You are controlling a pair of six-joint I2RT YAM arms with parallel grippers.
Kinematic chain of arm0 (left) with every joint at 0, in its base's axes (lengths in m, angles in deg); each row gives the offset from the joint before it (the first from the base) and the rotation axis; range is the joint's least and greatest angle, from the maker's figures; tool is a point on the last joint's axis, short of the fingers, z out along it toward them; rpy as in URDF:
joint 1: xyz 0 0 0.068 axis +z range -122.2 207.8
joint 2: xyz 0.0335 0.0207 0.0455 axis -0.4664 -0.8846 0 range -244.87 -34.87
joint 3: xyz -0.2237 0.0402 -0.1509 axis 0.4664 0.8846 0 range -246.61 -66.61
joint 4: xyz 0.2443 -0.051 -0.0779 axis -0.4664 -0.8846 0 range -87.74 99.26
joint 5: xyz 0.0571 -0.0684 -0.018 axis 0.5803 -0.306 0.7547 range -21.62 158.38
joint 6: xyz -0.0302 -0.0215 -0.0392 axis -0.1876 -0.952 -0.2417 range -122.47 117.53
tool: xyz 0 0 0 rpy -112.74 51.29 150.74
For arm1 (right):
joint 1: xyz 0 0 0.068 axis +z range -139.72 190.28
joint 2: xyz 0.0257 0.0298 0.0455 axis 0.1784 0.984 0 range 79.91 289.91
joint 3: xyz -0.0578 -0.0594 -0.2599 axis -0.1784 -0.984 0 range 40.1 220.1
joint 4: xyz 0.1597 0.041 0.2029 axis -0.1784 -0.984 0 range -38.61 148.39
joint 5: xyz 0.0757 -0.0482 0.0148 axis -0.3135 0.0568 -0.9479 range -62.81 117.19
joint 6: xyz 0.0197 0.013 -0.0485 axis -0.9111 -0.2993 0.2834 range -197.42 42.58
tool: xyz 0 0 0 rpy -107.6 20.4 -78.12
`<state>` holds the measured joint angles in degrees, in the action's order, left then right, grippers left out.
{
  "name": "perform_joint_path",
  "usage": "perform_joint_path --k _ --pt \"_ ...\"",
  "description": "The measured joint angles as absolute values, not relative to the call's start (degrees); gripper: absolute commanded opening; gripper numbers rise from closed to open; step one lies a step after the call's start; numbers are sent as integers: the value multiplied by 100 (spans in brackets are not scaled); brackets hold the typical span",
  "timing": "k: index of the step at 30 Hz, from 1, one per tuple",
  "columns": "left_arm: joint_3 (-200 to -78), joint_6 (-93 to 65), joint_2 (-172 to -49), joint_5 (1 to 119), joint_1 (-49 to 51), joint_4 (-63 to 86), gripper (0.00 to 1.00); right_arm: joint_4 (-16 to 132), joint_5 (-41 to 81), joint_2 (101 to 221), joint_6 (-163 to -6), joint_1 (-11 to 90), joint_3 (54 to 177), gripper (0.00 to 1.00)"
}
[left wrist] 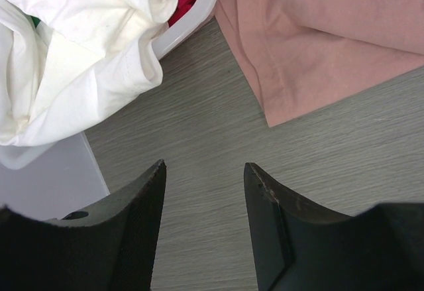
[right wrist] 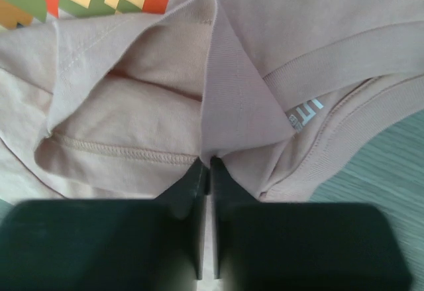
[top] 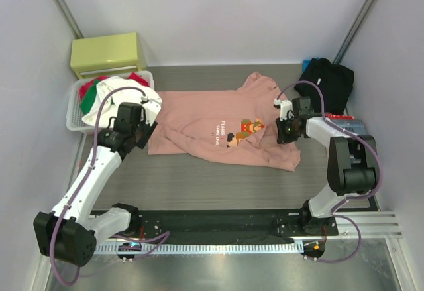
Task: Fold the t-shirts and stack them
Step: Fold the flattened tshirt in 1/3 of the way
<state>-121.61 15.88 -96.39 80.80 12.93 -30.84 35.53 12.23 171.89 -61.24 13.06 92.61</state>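
The left gripper (left wrist: 205, 172) hovers wide beside the nine o'clock edge of the pink t-shirt (top: 199, 115) while the right gripper (right wrist: 205, 168) pinches a neckline fold at three o'clock, apparently ready to start folding; the black t-shirt (top: 328, 82) waits heaped at two o'clock

One large salmon-pink cloth t-shirt (top: 199, 115) mid-table. One black cloth t-shirt (top: 329, 82), bunched at the far right corner. One white plastic basket (top: 71, 124) at the left edge. One yellow-green box (top: 109, 54) by the far left corner. Two black pincers: left pincer (left wrist: 204, 166), right pincer (right wrist: 205, 164).
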Motion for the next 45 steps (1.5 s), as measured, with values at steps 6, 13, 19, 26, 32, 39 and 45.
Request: perform_joint_path --k 6,13,19,26,32,39,45 --pt "-12107 1588 -9669 8078 1295 -3079 52 3770 1328 17222 -6261 1304 9243 1" --pt "-11969 1586 -9731 8050 1295 -3038 52 3973 1534 16533 -6342 1280 9060 1" --pt "-11912 1588 -9768 8028 1295 -3044 52 4043 1702 16885 -6427 1276 9479 1" --pt "-11912 1592 -9761 8030 1295 -3051 52 4100 1838 17204 -6471 1212 9809 1" --pt "-11903 1590 -9781 7997 1295 -3051 51 4095 1886 17207 -6473 1000 9816 1" --pt "-11903 1590 -9792 7967 1293 -3051 51 4052 1870 17314 -6469 467 10271 1" --pt "-11901 1590 -9855 7921 1295 -3053 51 4102 1842 17657 -6484 369 10535 58"
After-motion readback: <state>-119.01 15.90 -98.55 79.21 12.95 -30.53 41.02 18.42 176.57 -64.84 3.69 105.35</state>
